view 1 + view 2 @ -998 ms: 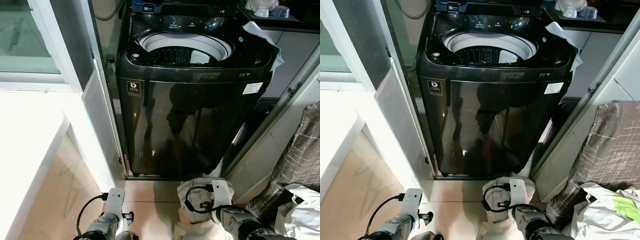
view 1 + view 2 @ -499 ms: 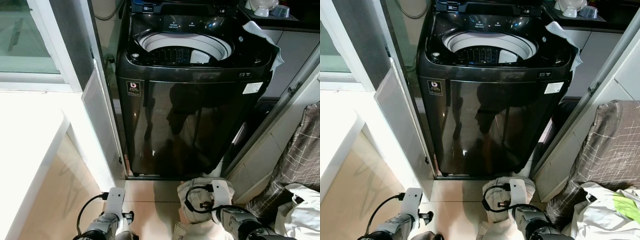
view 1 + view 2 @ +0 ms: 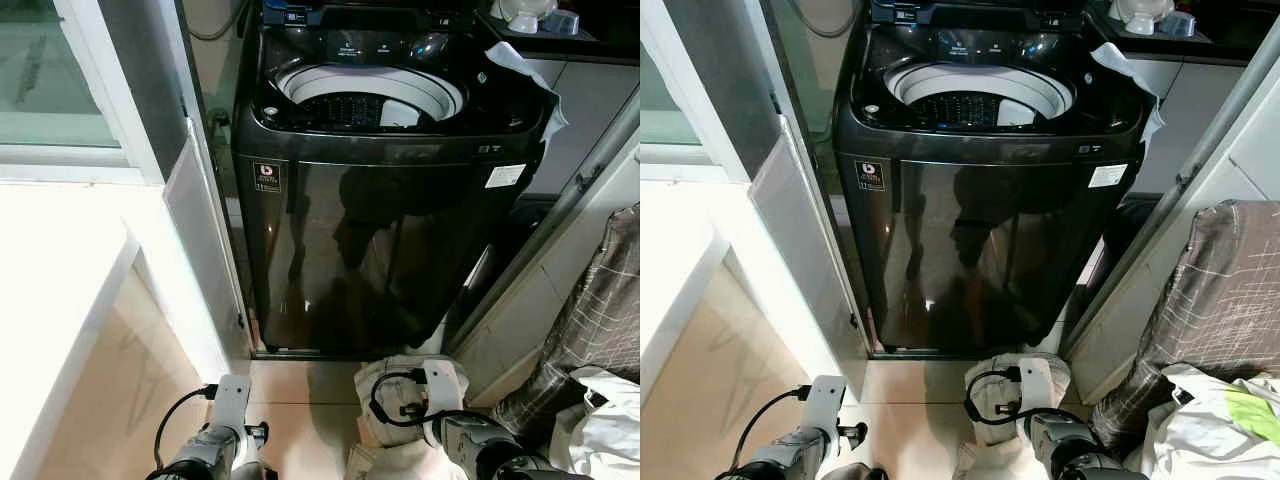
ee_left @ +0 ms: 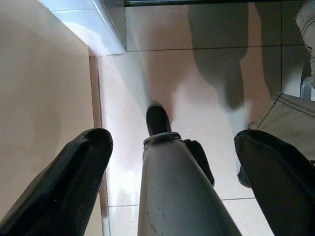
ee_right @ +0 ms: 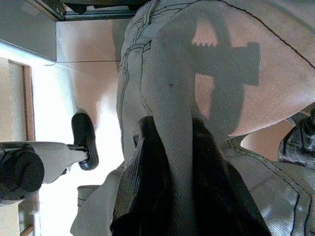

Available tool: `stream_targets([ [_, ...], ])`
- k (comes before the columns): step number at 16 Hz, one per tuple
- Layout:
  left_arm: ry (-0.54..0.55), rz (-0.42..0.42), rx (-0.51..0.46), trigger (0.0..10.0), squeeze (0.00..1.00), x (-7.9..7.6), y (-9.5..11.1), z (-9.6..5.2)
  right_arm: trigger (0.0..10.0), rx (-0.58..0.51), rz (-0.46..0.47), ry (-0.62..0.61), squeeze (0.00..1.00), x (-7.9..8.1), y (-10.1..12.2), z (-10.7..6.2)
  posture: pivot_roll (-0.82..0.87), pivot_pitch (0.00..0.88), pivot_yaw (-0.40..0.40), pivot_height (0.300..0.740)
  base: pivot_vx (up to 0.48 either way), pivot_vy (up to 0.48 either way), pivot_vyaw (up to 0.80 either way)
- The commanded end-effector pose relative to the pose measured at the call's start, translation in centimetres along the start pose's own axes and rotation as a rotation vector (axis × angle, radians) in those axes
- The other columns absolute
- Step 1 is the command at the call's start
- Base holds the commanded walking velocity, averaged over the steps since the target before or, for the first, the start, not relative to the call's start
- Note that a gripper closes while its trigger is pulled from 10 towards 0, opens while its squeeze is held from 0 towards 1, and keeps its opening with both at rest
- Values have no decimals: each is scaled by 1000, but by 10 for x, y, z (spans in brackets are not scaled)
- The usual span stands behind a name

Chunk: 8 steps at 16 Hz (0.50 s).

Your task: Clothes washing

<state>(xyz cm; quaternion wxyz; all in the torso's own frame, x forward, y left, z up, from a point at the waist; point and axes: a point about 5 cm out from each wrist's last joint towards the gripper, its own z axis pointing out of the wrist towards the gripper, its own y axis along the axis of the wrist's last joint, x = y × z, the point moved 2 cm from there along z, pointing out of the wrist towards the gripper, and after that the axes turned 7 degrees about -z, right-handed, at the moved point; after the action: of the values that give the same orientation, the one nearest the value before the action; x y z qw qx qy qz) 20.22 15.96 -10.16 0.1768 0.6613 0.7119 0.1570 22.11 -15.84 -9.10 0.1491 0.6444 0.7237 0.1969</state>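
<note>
- Right end effector (image 5: 170, 196) clamped on pale beige twill garment (image 5: 197, 98), low near the floor.
- Left end effector (image 4: 172, 172) spread wide, empty.
- Far: black top-loading washing machine (image 3: 385, 240), lid open; loading not yet done.

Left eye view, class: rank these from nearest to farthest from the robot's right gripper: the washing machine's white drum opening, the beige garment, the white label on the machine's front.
1. Beige garment: clamped in the right gripper, low by the floor.
2. White label: upper right of the machine's front.
3. White drum opening: on top, farthest back.
</note>
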Motion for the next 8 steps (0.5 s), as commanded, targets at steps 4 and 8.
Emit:
stream_targets([
  [4, -7, 1, -2, 10000, 0, -3, 4, 0, 0, -14, -10, 0, 0, -3, 3, 0, -67, 0, -10, 740, 0, 0, 0],
  [8, -6, 8, -3, 10000, 0, -3, 4, 0, 0, -12, -18, 2, 0, -2, 1, 0, -62, 0, -11, 740, 0, 0, 0],
])
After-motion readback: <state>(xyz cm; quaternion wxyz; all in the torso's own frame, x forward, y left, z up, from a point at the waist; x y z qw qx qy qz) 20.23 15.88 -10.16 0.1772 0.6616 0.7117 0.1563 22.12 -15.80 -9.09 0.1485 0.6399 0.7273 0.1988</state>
